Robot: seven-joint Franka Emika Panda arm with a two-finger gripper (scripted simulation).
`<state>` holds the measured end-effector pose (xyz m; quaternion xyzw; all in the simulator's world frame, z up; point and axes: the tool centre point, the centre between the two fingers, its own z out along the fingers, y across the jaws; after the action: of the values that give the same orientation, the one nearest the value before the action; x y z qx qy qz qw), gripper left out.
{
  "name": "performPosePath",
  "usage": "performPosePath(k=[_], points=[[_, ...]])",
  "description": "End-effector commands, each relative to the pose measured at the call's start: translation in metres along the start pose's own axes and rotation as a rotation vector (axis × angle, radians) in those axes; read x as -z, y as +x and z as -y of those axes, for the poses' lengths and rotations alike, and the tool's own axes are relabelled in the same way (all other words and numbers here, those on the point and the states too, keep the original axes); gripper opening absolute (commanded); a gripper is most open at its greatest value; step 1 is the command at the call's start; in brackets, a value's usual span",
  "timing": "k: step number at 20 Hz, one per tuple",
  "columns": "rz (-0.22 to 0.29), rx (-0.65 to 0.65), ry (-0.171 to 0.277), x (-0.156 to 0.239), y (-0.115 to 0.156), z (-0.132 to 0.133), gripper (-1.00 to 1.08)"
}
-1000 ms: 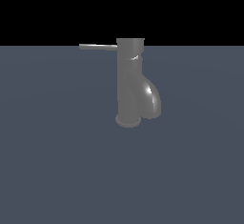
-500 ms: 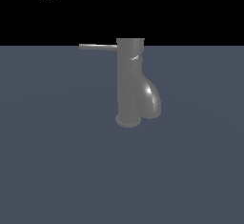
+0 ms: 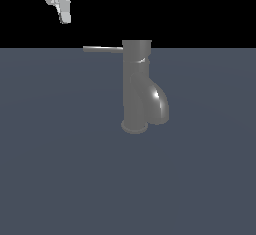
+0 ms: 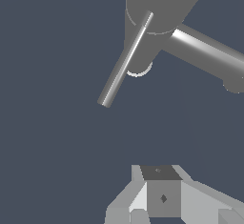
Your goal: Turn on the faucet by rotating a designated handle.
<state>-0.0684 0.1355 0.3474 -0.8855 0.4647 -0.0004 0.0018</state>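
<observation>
The dark grey faucet (image 3: 136, 89) stands upright on the grey surface, its fat spout (image 3: 159, 105) curving down toward the exterior view's right. The thin handle (image 3: 102, 49) sticks out level from the column's top toward the exterior view's left. My gripper (image 3: 64, 18) hangs high above and beyond the handle's free end, touching nothing, with its fingers together and empty. In the wrist view the handle (image 4: 125, 61) runs out from the faucet (image 4: 164, 4), well apart from my gripper (image 4: 162, 192).
A flat grey surface (image 3: 60, 169) spreads around the faucet's base. Behind it there is only black background.
My gripper has come into the exterior view from the top at its left and moved lower. The faucet and handle have not moved.
</observation>
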Motion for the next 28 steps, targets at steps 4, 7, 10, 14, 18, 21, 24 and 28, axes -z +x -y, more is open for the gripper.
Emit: performPosePath(k=[4,7,10,14,18,21,24,28], points=[[0.0,-0.123,0.0,-0.018,0.018,0.023,-1.0],[0.0,-0.192,0.0,-0.027,0.029,0.034,-1.0],[-0.001,-0.258,-0.001,-0.037,0.04,0.044,-1.0],[-0.002,-0.333,-0.002,-0.047,0.055,0.055,-1.0],[-0.002,-0.393,-0.003,-0.055,0.067,0.063,-1.0],[-0.002,-0.427,-0.003,-0.06,0.074,0.067,-1.0],[-0.003,-0.449,-0.004,-0.063,0.078,0.069,-1.0],[-0.002,-0.459,-0.004,-0.064,0.081,0.07,-1.0]])
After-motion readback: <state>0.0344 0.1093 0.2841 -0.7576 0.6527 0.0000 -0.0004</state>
